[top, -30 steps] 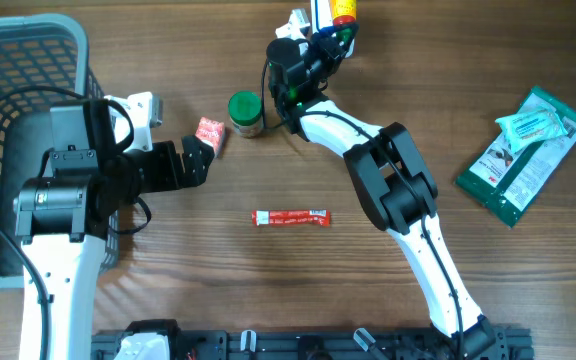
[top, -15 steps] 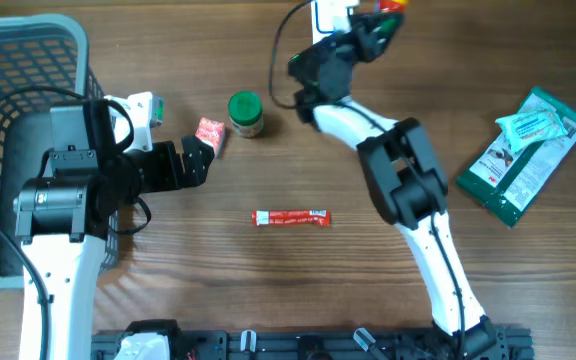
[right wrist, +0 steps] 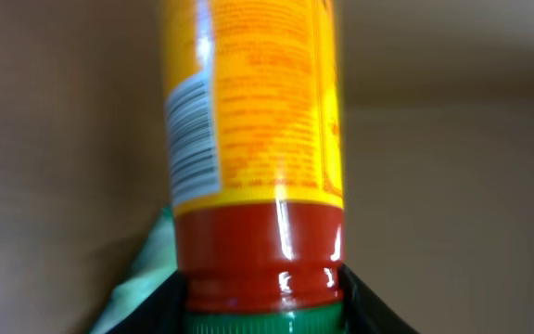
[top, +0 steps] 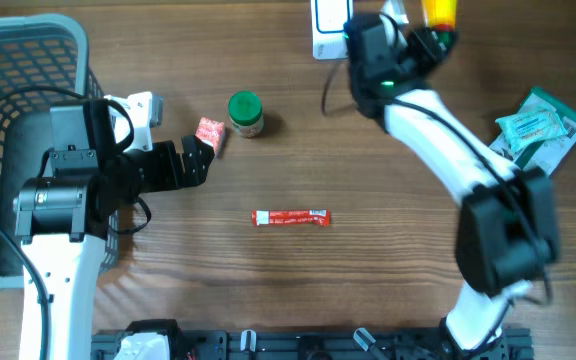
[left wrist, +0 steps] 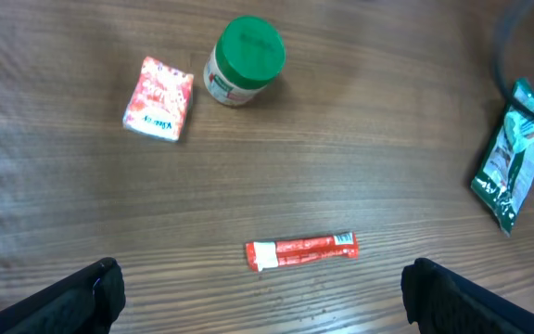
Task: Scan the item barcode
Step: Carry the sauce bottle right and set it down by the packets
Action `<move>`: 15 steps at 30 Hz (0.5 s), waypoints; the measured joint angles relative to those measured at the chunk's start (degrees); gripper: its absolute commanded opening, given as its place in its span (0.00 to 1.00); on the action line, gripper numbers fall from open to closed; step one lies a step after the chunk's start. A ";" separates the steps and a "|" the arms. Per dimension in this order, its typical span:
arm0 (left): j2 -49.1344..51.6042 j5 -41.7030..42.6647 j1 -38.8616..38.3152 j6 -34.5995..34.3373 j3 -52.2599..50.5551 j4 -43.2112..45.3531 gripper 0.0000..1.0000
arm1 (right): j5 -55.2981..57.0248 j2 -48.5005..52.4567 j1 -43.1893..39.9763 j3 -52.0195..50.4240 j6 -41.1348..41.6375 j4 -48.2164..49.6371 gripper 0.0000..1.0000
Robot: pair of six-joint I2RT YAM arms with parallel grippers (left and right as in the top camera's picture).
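Right wrist view: a yellow plastic bottle with a red band and green cap [right wrist: 248,102] fills the frame, pinched at its cap end between the dark fingers of the right gripper [right wrist: 260,306]; a black-and-white barcode [right wrist: 193,139] runs down the label's left edge, while the orange print beside it is too blurred to read. Overhead, the bottle is held up above the far edge of the wooden table [top: 368,280], just right of a white rectangular block [top: 328,25]. The left gripper [left wrist: 262,297] hangs with jaws spread wide, holding nothing, over a red stick sachet [left wrist: 301,250], a green-lidded jar [left wrist: 242,60] and a red-and-white packet [left wrist: 158,97] whose lettering is illegible. Green foil packs [top: 528,150] lie at right.
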 measured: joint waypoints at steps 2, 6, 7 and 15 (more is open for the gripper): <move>-0.02 0.00 0.00 0.00 0.00 -0.02 1.00 | -16.96 -6.60 -3.28 -0.79 13.90 -9.11 0.04; -0.02 0.02 0.00 0.00 0.00 -0.02 1.00 | -36.92 -15.39 -12.09 -0.68 22.86 -16.57 0.04; -0.02 0.02 0.00 0.00 0.00 -0.02 1.00 | -42.77 -16.74 -15.85 -0.57 23.39 -18.43 0.04; -0.02 0.02 0.00 0.00 0.00 -0.02 1.00 | -75.36 -14.88 -48.70 -0.63 31.10 -29.42 0.04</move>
